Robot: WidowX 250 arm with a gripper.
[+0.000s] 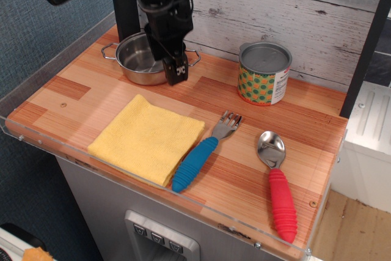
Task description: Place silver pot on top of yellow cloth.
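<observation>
One silver pot [139, 60], one yellow cloth [146, 138], one tin can [263, 73], one fork [203, 152] and one spoon [277, 183] lie on the worktop [79, 90], a striped wood-grain board with a clear plastic lip along its near and left edges.

The pot stands at the far left, close to the plank wall: shallow, round, polished steel, with a thin wire loop handle on each side. The cloth lies flat near the front left, a soft folded square with a nubby weave, its far corner close in front of the pot. The can, far right of the pot, has a dull metal top and a green-orange patterned label. The fork has a ribbed blue grip, the spoon a ribbed red one, both with shiny metal heads.

The black hand [175, 70] hangs over the pot's right rim, fingers pointing down. Whether it has closed on the rim cannot be told.
</observation>
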